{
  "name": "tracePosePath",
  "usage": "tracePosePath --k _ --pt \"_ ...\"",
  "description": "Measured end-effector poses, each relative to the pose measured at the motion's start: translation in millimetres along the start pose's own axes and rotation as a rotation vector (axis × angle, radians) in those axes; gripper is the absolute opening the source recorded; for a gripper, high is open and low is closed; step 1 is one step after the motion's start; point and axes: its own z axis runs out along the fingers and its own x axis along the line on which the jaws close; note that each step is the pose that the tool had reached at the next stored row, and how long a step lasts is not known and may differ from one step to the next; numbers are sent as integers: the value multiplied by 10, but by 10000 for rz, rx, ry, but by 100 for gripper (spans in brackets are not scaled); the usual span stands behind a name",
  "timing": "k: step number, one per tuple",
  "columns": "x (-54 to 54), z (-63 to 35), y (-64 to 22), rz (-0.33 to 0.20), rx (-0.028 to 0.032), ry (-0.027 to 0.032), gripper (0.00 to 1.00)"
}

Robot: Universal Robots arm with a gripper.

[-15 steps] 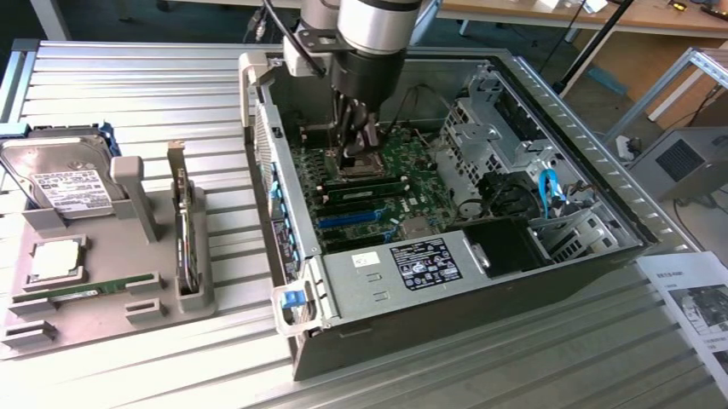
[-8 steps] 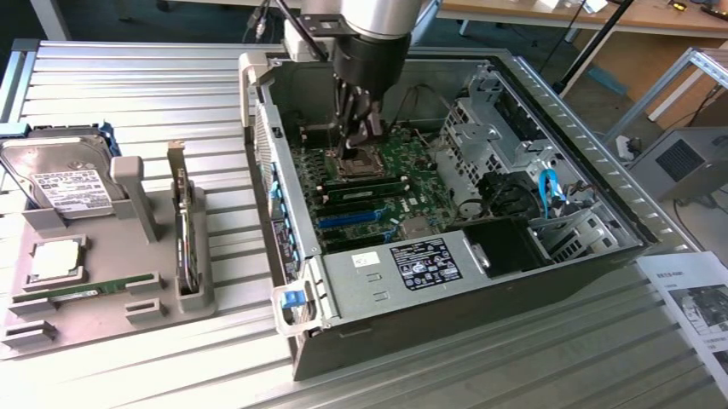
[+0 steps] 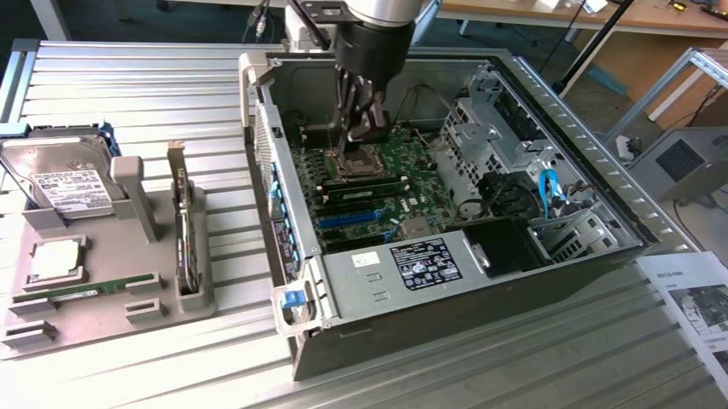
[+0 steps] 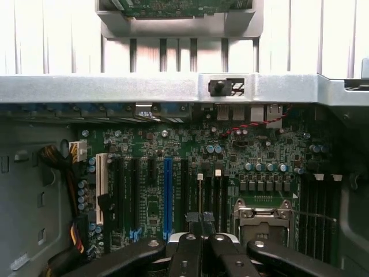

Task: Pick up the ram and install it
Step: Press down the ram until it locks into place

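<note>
Ram, a thin green circuit-board stick (image 3: 361, 180), is sitting slotted below the black gripper (image 4: 200, 222), which is hovering closed, gripping nothing.

We see a ribbed aluminium desk (image 3: 136, 77), a wooden table (image 3: 637, 13) behind, and dark blue floor (image 3: 620, 102).

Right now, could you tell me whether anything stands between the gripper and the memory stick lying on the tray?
Yes: the gripper is shut inside the computer case, and its side wall and the upright card stand between it and the memory stick.
</note>
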Motion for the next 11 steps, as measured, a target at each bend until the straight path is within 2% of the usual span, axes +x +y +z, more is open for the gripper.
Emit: tracePosePath --k 8,11 --pt "6 -107 -1 0 1 -1 11" --pt "6 -111 -1 0 2 -2 11"
